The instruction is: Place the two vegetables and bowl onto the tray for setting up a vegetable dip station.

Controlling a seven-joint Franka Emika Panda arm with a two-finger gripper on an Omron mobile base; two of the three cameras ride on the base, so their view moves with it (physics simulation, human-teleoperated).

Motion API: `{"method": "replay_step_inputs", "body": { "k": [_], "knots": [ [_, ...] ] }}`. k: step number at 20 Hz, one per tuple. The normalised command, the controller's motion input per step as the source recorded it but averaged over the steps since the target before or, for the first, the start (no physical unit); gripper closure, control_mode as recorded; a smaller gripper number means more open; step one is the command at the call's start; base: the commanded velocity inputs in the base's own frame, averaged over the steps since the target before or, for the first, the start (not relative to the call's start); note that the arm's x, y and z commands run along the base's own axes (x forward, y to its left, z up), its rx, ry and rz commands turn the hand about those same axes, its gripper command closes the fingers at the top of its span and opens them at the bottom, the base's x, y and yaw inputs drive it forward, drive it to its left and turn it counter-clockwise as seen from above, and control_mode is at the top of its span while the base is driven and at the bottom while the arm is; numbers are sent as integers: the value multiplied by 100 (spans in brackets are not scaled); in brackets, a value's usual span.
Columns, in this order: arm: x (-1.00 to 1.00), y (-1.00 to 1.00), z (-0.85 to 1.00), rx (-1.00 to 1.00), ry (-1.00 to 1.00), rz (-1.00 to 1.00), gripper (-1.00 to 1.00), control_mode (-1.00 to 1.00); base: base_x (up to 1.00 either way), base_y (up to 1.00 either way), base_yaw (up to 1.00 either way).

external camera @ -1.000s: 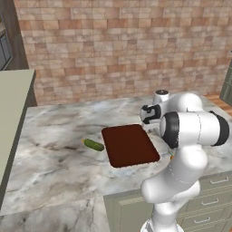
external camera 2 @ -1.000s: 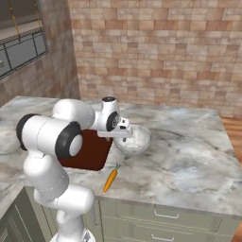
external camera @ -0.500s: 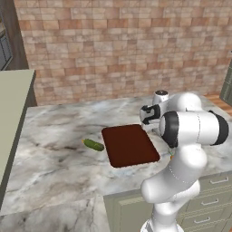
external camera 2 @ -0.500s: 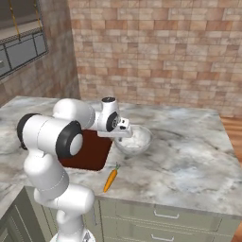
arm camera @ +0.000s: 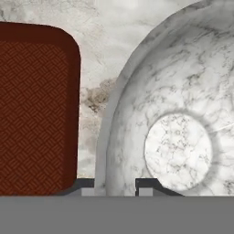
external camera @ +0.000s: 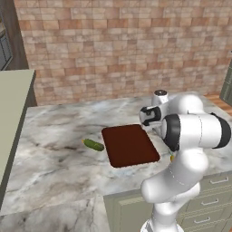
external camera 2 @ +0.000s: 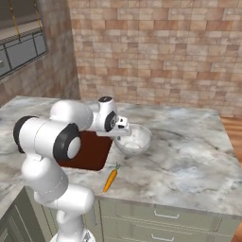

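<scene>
Open marble desk (external camera 2: 189, 156) stretches wide to the right of the bowl (external camera 2: 133, 139), free passage there. The tray (external camera: 129, 145) lies bare, its whole top free to come down on. Just a narrow strip of desk separates tray and bowl in the hand view. The hand (arm camera: 114, 185) straddles the bowl's near rim, pinched on it. The carrot (external camera 2: 110, 179) lies near the front edge, below the bowl. The cucumber (external camera: 93, 144) sits just left of the tray. A brick wall (external camera: 118, 50) closes the back.

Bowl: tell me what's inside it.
The bowl holds no food; its pale marbled bottom lies bare. One fingertip of the gripper reaches inside the rim. The near wall by the fingertips is hidden.
</scene>
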Motion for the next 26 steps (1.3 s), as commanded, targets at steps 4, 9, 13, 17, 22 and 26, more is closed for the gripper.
{"method": "replay_step_inputs", "body": {
  "k": [4,9,13,17,22,26],
  "knots": [
    [-6,24,31,-20,2,0,100,-100,0,0,0],
    [-8,25,40,-23,0,0,100,-100,0,0,0],
    [-5,29,39,-24,9,0,100,-100,0,0,0],
    [0,35,36,-18,19,0,100,-100,0,0,0],
    [0,32,32,-6,25,0,100,-100,0,0,0],
    [0,33,19,0,16,0,100,-100,0,0,0]
  ]
}}
